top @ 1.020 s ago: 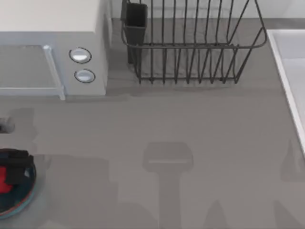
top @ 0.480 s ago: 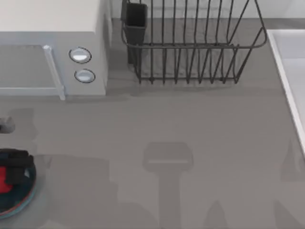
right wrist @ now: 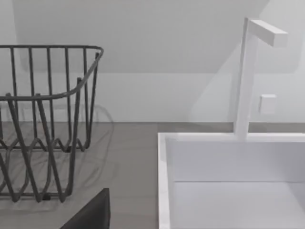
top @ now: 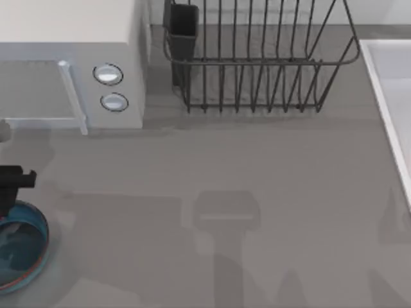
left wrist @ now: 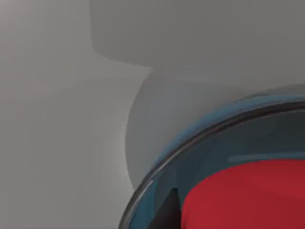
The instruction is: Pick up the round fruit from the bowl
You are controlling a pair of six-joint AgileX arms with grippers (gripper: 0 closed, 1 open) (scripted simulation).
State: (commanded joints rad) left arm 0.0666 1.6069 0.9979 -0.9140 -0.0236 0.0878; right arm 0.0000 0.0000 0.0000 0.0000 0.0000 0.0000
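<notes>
The blue bowl with its reddish-brown rim sits at the table's left edge, its glossy inside bare in the top view. My left gripper hangs just beyond the bowl's far rim. In the left wrist view the round fruit is bright red and very close, and my left gripper is shut on it. One dark finger touches its side, and the bowl's rim curves below. My right gripper is a dark wedge in the right wrist view, parked facing the rack and sink.
A microwave stands at the back left, close behind the left gripper. A black wire dish rack holding a dark cup stands at the back centre. A white sink with a tap lines the right side.
My left gripper was down in the bowl around the red fruit. It has since risen and shifted toward the microwave, taking the fruit along and leaving the bowl's blue inside bare.
</notes>
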